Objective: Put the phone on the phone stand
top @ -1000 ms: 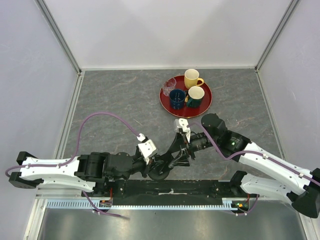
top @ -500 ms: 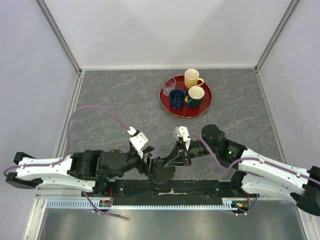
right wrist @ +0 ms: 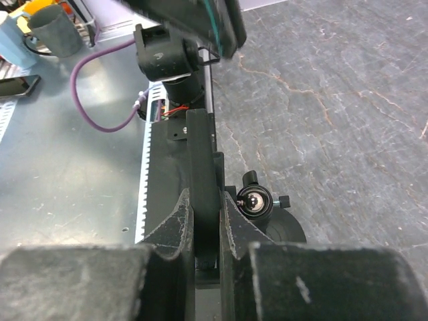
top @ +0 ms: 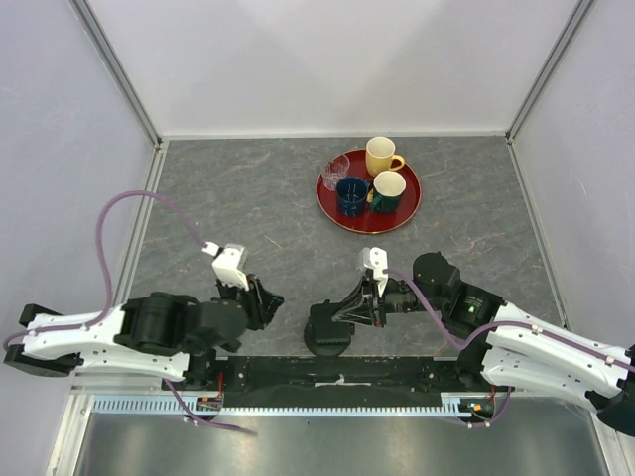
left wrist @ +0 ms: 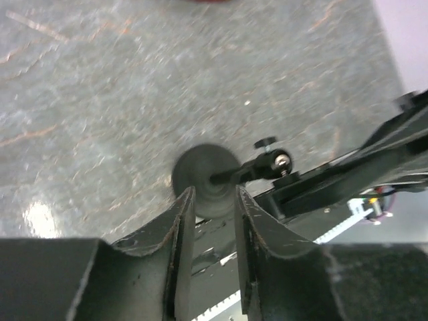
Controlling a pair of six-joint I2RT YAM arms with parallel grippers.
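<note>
The phone (top: 349, 307) is a thin black slab held edge-on, and my right gripper (top: 369, 297) is shut on it. In the right wrist view the phone (right wrist: 200, 147) runs up between the jaws of the right gripper (right wrist: 206, 195). The phone stand (top: 325, 341) rests near the table's front edge, directly below the phone. Its ball joint (right wrist: 255, 200) sits just right of the phone. I cannot tell whether the phone rests in the cradle. My left gripper (top: 268, 297) is open and empty, left of the stand. In the left wrist view the left gripper (left wrist: 214, 190) faces the stand's disc base (left wrist: 200, 167).
At the back right a round red tray (top: 372, 221) carries a yellow mug (top: 380, 156), a dark green mug (top: 388, 188), a blue cup (top: 351, 195) and a clear glass (top: 336, 169). A black rail (top: 337, 375) lines the near edge. Walls enclose the grey tabletop (top: 238, 198).
My left gripper has let go near the stand and pulled back to the left, now open. The right gripper has shut on the phone and stayed nearly in place.
</note>
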